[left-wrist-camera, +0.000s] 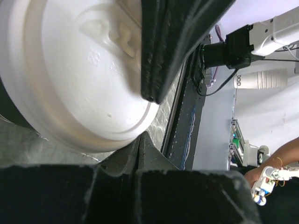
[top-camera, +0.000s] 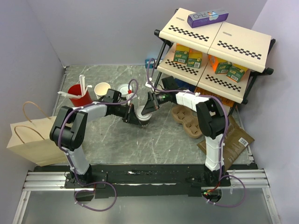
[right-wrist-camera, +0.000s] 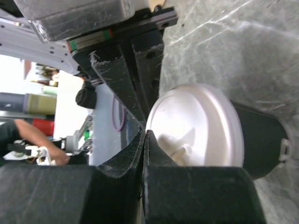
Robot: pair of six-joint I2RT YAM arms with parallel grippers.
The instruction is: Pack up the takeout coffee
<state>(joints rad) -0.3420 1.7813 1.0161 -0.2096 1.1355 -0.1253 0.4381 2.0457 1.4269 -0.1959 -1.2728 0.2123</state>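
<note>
With the left gripper (left-wrist-camera: 139, 140) and the right gripper (right-wrist-camera: 145, 134) both pinched fully shut on nothing, their tips are laid against the lid (right-wrist-camera: 196, 126) of the coffee (top-camera: 142, 114), stood mid-table, probably so the lid is pressed home.

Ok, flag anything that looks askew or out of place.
No spill or damage shows. The takeout coffee has its lid on and sits between the shut left gripper and right gripper. Only a brown bag stands out, lying flat at the right edge of the table.
</note>
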